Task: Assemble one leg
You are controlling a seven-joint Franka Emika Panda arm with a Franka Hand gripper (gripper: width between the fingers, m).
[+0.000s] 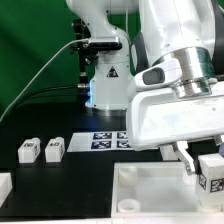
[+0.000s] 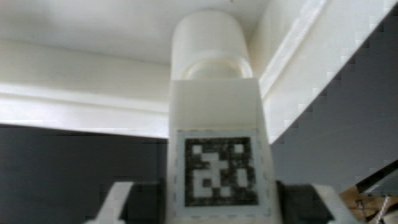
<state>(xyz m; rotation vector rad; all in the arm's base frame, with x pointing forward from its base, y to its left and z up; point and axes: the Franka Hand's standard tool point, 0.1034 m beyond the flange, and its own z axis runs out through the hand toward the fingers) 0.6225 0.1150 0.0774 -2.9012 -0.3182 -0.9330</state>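
My gripper (image 1: 203, 166) is shut on a leg (image 1: 211, 171), a small chunky white post with a black-and-white tag, at the exterior view's right. It holds the leg just above the near right corner of the large white tray-like part (image 1: 145, 192). In the wrist view the leg (image 2: 217, 90) stands between the two fingers (image 2: 132, 203), tag facing the camera, its rounded end pointing toward the white part (image 2: 71, 85). Two more legs (image 1: 29, 150) (image 1: 54, 148) lie side by side on the black table at the left.
The marker board (image 1: 104, 140) lies on the table behind the tray-like part, in front of the robot base (image 1: 105, 85). Another white piece (image 1: 4, 186) shows at the exterior view's left edge. A cable (image 1: 40, 70) runs down from the base.
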